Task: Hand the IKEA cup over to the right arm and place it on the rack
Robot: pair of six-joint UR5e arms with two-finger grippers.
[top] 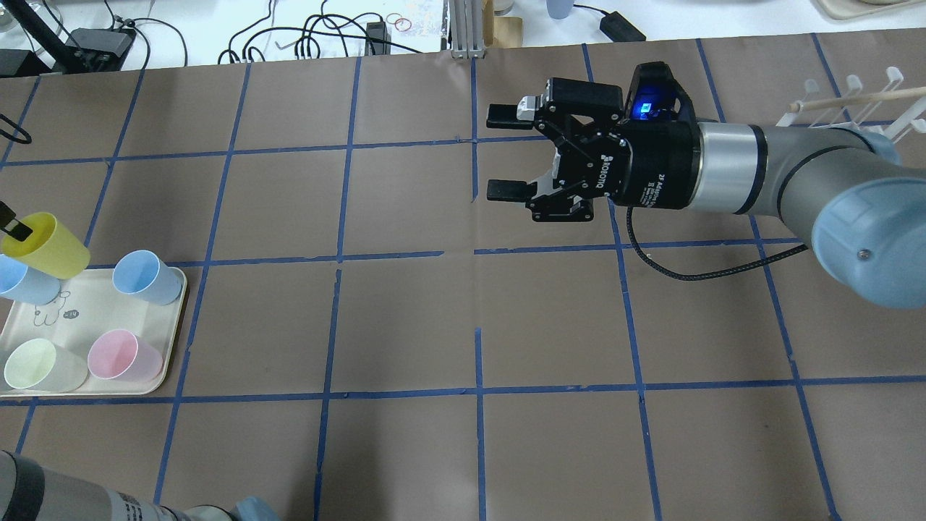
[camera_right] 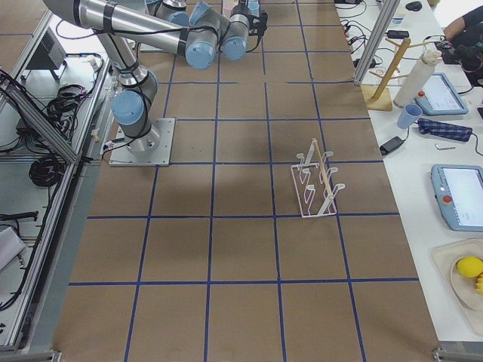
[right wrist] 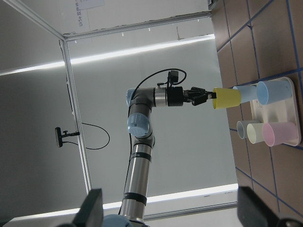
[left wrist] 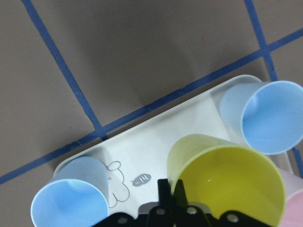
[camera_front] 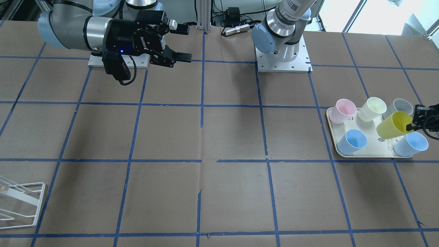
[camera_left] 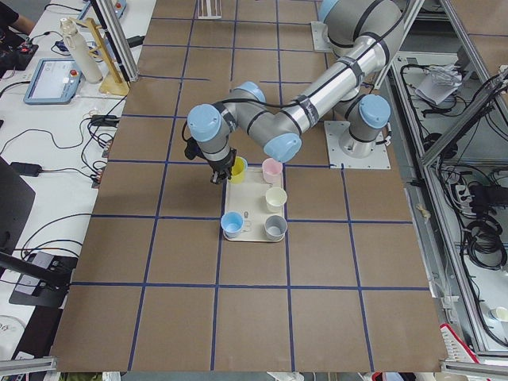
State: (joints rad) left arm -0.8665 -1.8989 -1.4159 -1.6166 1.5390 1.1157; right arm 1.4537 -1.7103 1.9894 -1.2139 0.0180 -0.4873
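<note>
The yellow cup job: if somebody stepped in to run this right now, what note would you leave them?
Left gripper: shut on the rim of the IKEA cup, which is held upright above the tray.
Right gripper: open, empty, over mid-table.
Rack: on the robot's right side, no cup on it.
Done: cup picked up.
Left: hand-over to the right gripper, then placing on the rack.

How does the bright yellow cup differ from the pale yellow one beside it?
Colour: the IKEA cup is bright lemon yellow, the pale cup is cream. Pose: both cups are upright. State: the left pincer grips the IKEA cup's rim; the pale cup sits free on the tray. Both are tapered, handleless tumblers.
</note>
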